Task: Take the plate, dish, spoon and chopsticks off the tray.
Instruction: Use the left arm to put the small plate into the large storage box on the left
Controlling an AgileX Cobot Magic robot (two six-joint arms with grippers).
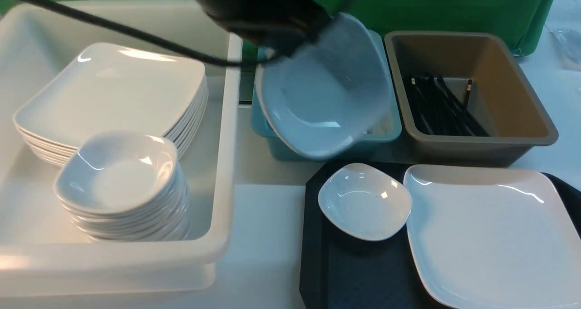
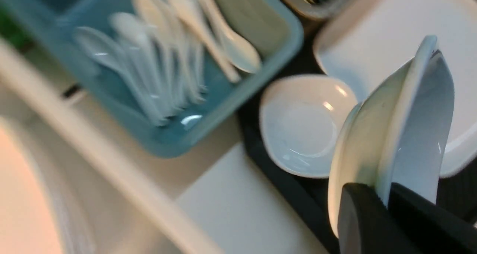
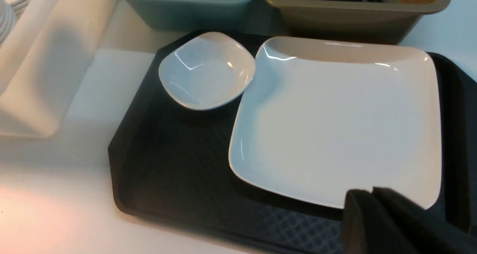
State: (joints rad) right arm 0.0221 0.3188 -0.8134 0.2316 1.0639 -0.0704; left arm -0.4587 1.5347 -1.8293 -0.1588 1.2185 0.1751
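My left gripper (image 1: pixel 316 33) (image 2: pixel 384 195) is shut on the rim of a small deep white dish (image 1: pixel 322 91) (image 2: pixel 410 116). It holds the dish tilted in the air over the blue tub (image 1: pixel 386 134). A second small dish (image 1: pixel 363 200) (image 3: pixel 207 69) sits at the far left corner of the black tray (image 1: pixel 358 277) (image 3: pixel 175 164). Beside that dish lies the large square white plate (image 1: pixel 490 232) (image 3: pixel 335 123). My right gripper (image 3: pixel 370 192) is shut and empty, above the plate's near edge. White spoons (image 2: pixel 160 60) lie in the blue tub, black chopsticks (image 1: pixel 440 105) in the brown tub (image 1: pixel 522 132).
A big white bin (image 1: pixel 227 164) on the left holds a stack of square plates (image 1: pixel 113 91) and a stack of small dishes (image 1: pixel 118 177). A black cable (image 1: pixel 113 27) crosses above it. Green cloth hangs at the back.
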